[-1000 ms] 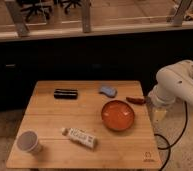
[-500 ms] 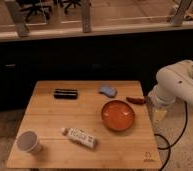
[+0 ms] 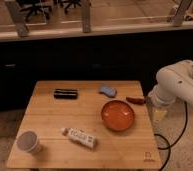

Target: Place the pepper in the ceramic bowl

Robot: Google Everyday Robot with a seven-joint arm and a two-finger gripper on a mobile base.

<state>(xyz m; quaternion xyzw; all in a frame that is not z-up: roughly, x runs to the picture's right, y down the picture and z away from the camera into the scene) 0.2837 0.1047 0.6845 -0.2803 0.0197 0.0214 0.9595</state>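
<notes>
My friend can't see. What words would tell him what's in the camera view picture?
A small red pepper lies on a wooden table, just behind and right of an empty orange ceramic bowl. The robot's gripper hangs open past the table's right edge, holding nothing. A blue object, black bar, tube and cup also sit on the table.

So the bulky white rounded robot arm (image 3: 179, 84) sits over on the right side of the view, folded into a chunky bend with its upper segment running off the right edge. The pale yellowish two-finger gripper (image 3: 160, 114) hangs straight down under the arm's lower-left end, pointing at the floor. Its fingers are spread wide with nothing between them.
</notes>
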